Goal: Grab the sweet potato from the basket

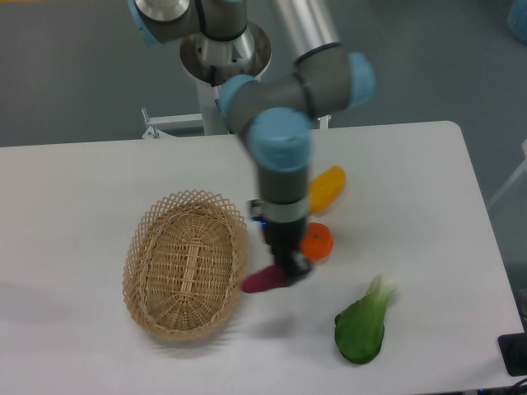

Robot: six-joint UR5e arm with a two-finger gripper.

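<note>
Sweet potato point(262, 281), likely light and firm, hangs clamped near one end in the jaws point(290, 270), at the basket's point(145, 257) 3 o'clock.

A white rectangular table with rounded corners point(428, 206) is seen from above, evenly lit. A grey-blue matte floor point(412, 58) is shown behind it. A small black object point(515, 354) is cut off at the lower right edge.

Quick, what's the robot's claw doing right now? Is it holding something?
Gripper: closed on the sweet potato, held up outside the basket.
</note>
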